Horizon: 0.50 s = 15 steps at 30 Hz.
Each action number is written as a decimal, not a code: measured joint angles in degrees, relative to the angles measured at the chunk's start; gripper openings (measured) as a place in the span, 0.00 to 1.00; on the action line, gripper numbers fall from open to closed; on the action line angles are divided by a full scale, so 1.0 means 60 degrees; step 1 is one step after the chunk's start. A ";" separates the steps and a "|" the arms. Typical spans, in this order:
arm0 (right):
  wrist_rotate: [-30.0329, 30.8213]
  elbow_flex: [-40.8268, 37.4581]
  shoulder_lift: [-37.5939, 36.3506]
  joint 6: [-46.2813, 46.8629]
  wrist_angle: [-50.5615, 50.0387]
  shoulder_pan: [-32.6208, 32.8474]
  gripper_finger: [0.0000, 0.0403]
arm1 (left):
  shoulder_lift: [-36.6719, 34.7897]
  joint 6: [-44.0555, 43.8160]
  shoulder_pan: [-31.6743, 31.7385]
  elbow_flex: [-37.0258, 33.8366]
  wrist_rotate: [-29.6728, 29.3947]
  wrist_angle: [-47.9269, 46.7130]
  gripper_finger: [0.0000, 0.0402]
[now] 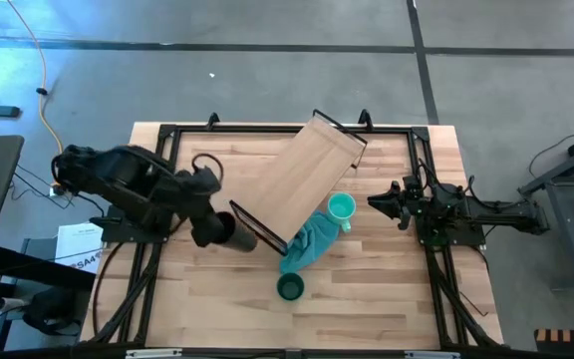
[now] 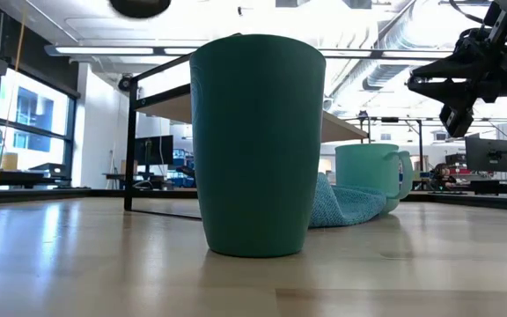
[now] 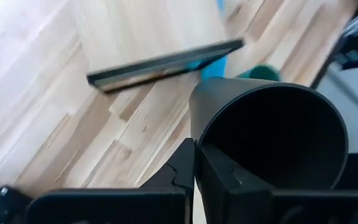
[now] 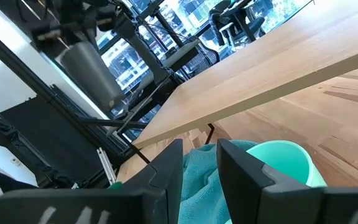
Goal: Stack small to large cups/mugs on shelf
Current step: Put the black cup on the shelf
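- At the near-left end of the shelf (image 1: 307, 175), the left gripper (image 1: 210, 221) is seen clamped on the rim of the black cup (image 1: 235, 232); in the left wrist view the fingers are closed tight on the cup wall (image 3: 278, 134), one inside and one outside
- The black cup appears to be carried clear of the tabletop (image 1: 367, 289), mouth tipped toward the wrist camera; whether its base touches anything cannot be told
- The shelf is lying diagonally across the table, its black frame edge (image 3: 166, 62) just beyond the held cup
- The dark green cup (image 1: 290, 288) is standing upright on the tabletop near the front edge; the mint mug (image 1: 341, 208) is standing beside the shelf's long side, touching the teal cloth (image 1: 307, 244)
- The right gripper (image 1: 387, 202) is held with jaws parted and empty, waiting near the mint mug
- Step judged in hand: placement of the black cup onto the shelf board
- For a clean placement the cup should be levelled to upright before lowering, so the base lands flat on the board
- The black frame edge should be cleared with margin; a knock there could shift the unfixed shelf
- Release is best delayed until the base is fully seated, as a rim pinch gives little control over tilt
- A spot away from the board's edge is advised, leaving room for nesting the other cups
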 joint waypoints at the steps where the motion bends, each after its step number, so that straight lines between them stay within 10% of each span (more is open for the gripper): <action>1: 0.0000 -0.0002 0.0000 0.0043 0.0000 0.0003 0.22 | 0.0000 0.0004 0.0000 0.0169 -0.0081 0.0010 0.00; 15: 0.0000 -0.0004 0.0000 0.0425 0.0000 0.0003 0.22 | -0.0007 0.1003 0.0000 0.1564 -0.0888 0.0004 0.00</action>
